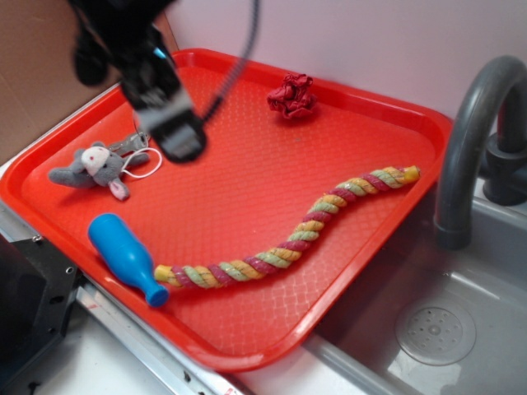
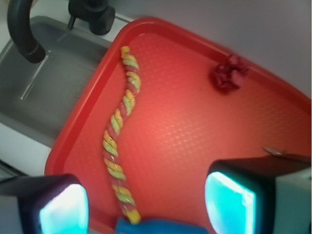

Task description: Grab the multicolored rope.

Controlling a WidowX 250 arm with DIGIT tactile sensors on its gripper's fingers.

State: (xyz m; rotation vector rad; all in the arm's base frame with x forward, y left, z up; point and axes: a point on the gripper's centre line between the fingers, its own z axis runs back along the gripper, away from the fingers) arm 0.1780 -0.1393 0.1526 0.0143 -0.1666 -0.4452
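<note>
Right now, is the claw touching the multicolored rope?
Apart. The exterior view shows the claw up over the tray's far left, bare tray between it and the multicolored rope.

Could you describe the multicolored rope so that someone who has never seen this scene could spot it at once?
Look at the red tray beside the grey sink. The multicolored rope lies across its near half in a wavy line, one end by the neck of the blue bottle. It is the only long, twisted thing, striped yellow, pink-red and pale green, unlike the small dark red fabric ball and the grey plush mouse.
</note>
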